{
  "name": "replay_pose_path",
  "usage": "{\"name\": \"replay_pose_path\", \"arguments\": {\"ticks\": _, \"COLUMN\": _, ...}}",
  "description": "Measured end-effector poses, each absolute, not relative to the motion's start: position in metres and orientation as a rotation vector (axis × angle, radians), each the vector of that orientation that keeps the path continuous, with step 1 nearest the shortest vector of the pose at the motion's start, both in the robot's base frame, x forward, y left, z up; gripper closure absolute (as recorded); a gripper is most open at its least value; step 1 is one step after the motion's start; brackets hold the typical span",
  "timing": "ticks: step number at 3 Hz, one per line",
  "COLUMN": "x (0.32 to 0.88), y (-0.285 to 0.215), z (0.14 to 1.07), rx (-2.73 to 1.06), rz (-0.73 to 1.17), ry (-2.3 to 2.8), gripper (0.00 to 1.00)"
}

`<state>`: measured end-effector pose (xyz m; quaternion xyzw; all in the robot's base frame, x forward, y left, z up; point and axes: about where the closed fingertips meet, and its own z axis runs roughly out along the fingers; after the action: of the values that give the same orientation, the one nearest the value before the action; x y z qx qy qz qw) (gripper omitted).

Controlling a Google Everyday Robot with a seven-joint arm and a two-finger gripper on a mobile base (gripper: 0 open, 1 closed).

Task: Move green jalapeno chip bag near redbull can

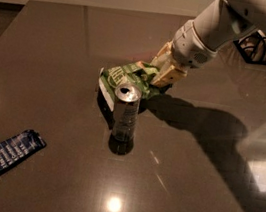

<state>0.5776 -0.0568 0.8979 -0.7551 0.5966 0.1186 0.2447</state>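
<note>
The green jalapeno chip bag (123,77) lies crumpled on the dark table, directly behind the redbull can and touching or almost touching it. The redbull can (125,111) stands upright near the table's middle, its shiny top and dark opening showing. My gripper (162,76) reaches in from the upper right and is opening at the right end of the bag, low over the table. The far right part of the bag is hidden by the fingers (169,71).
A dark blue flat wrapper (6,156) lies near the front left of the table (201,180). A dark object (257,47) sits at the back right edge, partly behind my arm. The arm's shadow falls across the right side.
</note>
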Motion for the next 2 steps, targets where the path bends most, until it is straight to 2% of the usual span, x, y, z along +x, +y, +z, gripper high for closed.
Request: {"name": "replay_pose_path", "arguments": {"ticks": 2, "x": 0.5782, "y": -0.0536, "z": 0.8957, "rx": -2.064, "rz": 0.328, "ry": 1.625, "gripper": 0.15}}
